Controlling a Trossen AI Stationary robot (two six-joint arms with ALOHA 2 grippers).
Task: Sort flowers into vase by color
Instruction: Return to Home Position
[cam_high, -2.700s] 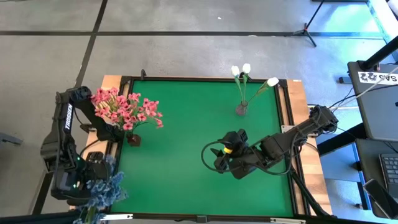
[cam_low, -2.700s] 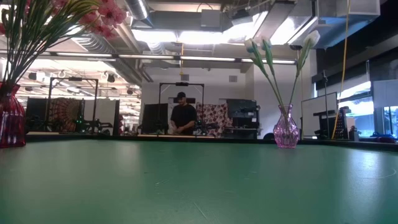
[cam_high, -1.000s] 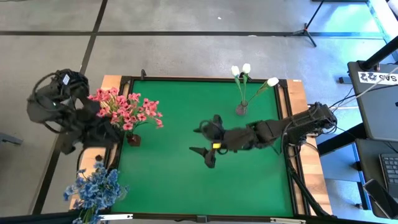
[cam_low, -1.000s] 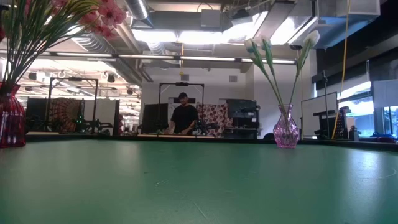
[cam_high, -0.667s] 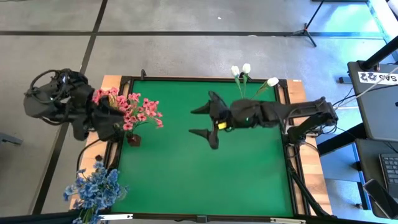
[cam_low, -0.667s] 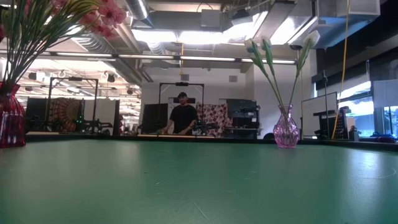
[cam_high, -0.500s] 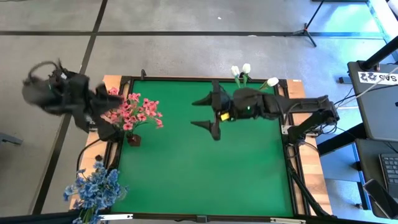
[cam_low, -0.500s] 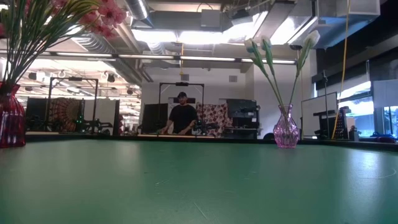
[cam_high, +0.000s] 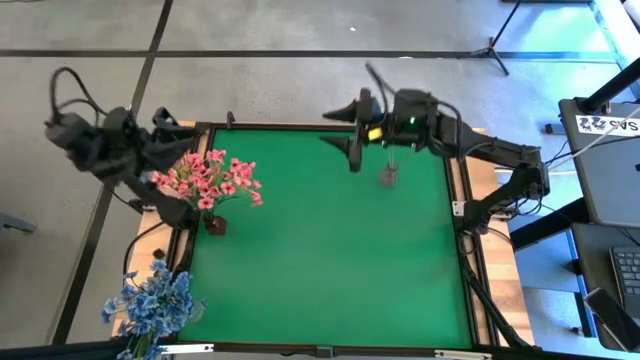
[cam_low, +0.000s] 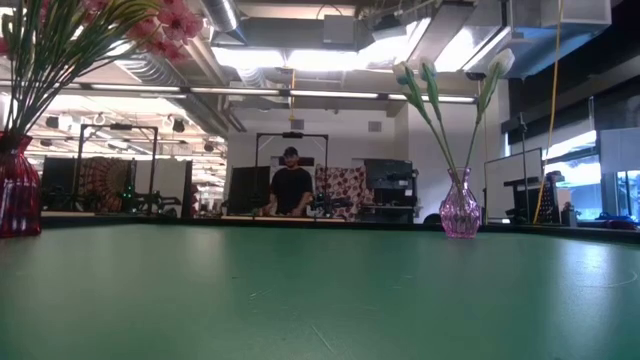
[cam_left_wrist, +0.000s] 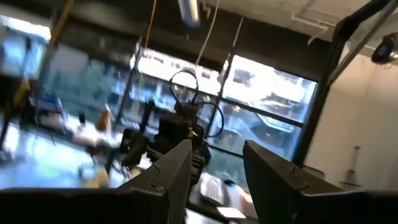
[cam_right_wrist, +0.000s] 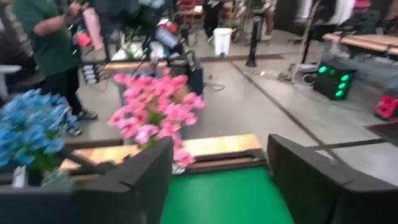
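The pink flowers (cam_high: 207, 180) stand with their stems in a red vase (cam_low: 15, 195) at the table's left edge. Blue flowers (cam_high: 150, 305) stand by the near left corner, off the green mat. White buds (cam_low: 412, 76) rise on stems from a purple vase (cam_low: 460, 207) at the far right; in the high view my right arm covers them. My right gripper (cam_high: 347, 130) hovers open and level above the far edge, beside that vase, pointing left. My left gripper (cam_high: 168, 124) is open, raised off the far left corner, with nothing between its fingers (cam_left_wrist: 171, 177).
The green mat (cam_high: 320, 260) is bordered by a black frame (cam_high: 480, 200). People stand in the room beyond the table (cam_low: 291, 190) (cam_right_wrist: 43, 37). A laptop desk (cam_high: 610, 150) stands to the right of the table.
My right gripper has swung from above the mat's middle toward the far edge and risen, ending over the purple vase. My left arm has swung toward the far left corner and its gripper has rolled and tipped upward. The flowers have stayed where they were.
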